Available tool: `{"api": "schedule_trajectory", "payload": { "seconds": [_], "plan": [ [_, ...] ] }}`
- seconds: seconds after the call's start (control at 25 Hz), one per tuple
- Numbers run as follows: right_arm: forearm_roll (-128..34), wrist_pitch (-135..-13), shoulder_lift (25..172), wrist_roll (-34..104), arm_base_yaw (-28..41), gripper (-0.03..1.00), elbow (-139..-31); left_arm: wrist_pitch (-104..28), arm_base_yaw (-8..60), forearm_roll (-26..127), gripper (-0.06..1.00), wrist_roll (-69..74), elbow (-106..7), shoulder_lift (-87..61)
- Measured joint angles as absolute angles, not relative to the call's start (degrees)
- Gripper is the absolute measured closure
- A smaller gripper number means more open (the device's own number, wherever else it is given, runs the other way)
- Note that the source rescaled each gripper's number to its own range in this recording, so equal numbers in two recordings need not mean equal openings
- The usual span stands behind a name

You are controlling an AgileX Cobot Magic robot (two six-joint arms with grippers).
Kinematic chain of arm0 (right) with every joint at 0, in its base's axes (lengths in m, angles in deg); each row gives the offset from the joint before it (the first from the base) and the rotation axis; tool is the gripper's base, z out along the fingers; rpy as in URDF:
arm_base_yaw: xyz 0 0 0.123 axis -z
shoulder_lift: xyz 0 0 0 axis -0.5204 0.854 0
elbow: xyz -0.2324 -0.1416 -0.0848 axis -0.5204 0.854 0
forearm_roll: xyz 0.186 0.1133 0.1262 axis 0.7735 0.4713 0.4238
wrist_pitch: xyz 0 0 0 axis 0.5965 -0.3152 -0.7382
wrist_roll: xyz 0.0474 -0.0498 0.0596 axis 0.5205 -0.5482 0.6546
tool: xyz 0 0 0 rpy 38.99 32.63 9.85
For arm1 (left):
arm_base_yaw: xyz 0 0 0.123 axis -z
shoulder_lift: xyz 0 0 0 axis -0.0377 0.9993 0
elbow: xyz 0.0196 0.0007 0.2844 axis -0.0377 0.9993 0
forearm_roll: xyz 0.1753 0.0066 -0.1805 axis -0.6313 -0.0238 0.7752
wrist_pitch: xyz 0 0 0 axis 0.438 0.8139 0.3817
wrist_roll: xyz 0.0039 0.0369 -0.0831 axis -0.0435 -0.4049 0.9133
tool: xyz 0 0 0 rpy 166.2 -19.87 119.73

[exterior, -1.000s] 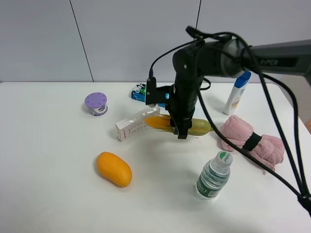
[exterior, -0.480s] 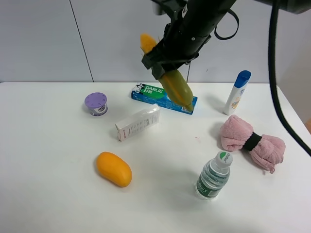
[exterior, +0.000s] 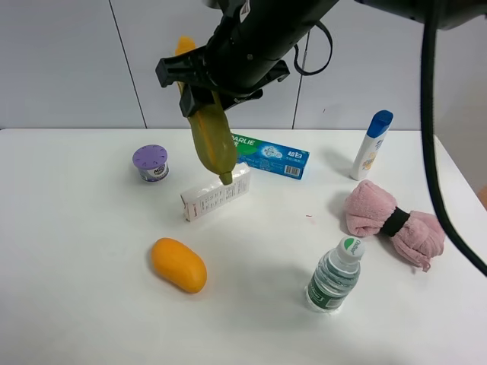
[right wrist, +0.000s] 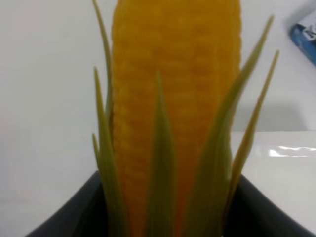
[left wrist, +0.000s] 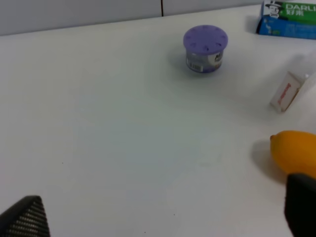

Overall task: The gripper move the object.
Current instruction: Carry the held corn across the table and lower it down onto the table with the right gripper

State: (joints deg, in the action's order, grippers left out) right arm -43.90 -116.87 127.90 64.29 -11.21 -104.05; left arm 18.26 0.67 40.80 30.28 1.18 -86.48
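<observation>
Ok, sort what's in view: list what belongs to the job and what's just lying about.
Job: right claw, toy corn cob held in it.
Lying about: mango, purple tub, white box, toothpaste box, water bottle, shampoo bottle, pink towel.

bright, even light on my white bench (exterior: 84, 304), shadows soft and pale. in my right wrist view the corn (right wrist: 173, 89) looms blurred, a glare streak beside it.

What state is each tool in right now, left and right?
Left tool: open, tips wide apart, holding nothing.
Right tool: closed on the toy corn cob, husk end pointing down.
</observation>
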Motion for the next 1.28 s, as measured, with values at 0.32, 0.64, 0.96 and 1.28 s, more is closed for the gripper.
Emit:
{"api": "schedule_trajectory", "payload": {
  "seconds": [0.32,0.64,0.96,1.28],
  "plan": [
    [-43.1,-108.8,131.6,66.6,-15.1,0.96,-104.3,18.3,0.7,40.8,-0.06,30.3,1.2,-86.5],
    [-49.1,-106.6,142.8,66.7,-20.4,0.96,-115.6,18.3,0.7,40.8,-0.06,30.3,1.2,-86.5],
    [-48.9,-106.6,155.7,66.7,-21.0,0.96,-125.2,18.3,0.7,40.8,-0.06,30.3,1.2,-86.5],
    [-46.0,-106.3,163.7,67.1,-21.8,0.96,-131.2,18.3,0.7,40.8,-0.06,30.3,1.2,-86.5]
  ]
}}
